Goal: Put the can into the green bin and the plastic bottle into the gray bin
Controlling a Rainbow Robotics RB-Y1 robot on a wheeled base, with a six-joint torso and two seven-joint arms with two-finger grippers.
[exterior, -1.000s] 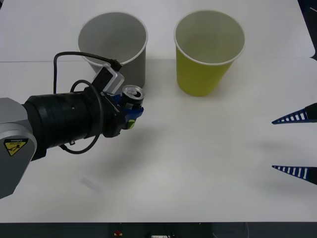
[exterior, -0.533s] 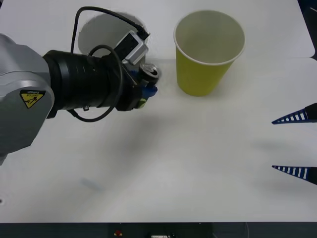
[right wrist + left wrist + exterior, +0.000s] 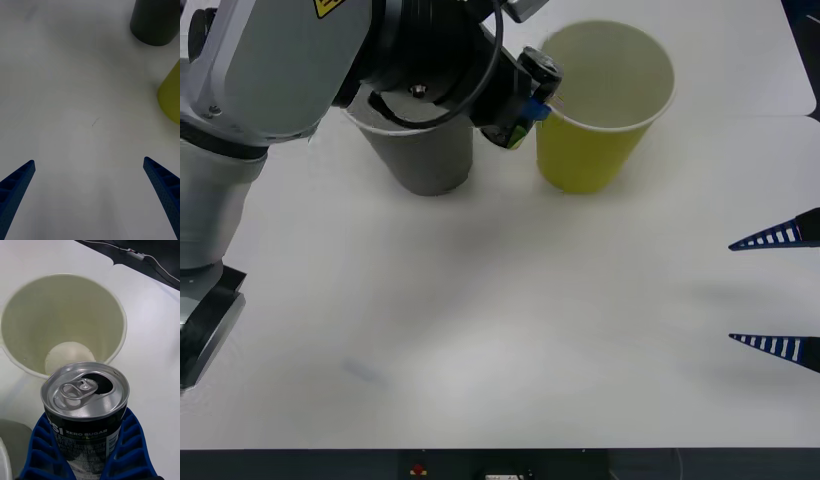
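At the right edge of the front view, nearest the camera: right gripper [image 3: 778, 290], parked low over the bare white worktop [image 3: 510, 330], fingers [image 3: 772, 238] spread wide, nothing between them. Same wide spread in the right wrist view [image 3: 90, 195], blue ribbed tips at the two lower corners, worktop [image 3: 75, 93] beneath, one dark cup base and one yellow-green cup side at the upper right.

Farther back, upper middle of the front view: left gripper [image 3: 528, 95], raised off the worktop at the near-left rim of the green bin [image 3: 600, 130], fingers closed on the can [image 3: 540, 68]. Can tilted, long axis slanted, silver pull-tab top facing up, held in the air and not yet inside the cup. Seen close in the left wrist view: can [image 3: 85, 408] clamped between the two blue ribbed fingers [image 3: 41, 450], top already opened, dark label with pale lettering turned toward the camera, left gripper [image 3: 84, 457] around its lower body. Just beyond it, the green bin [image 3: 112, 307], mouth open upward, pale inside, round pale floor bare.

Upper left of the front view: gray bin [image 3: 425, 160], upright, just beside the green bin and apart from it, partly covered by the left arm.

Count: one can, one green bin, one gray bin, two grippers.
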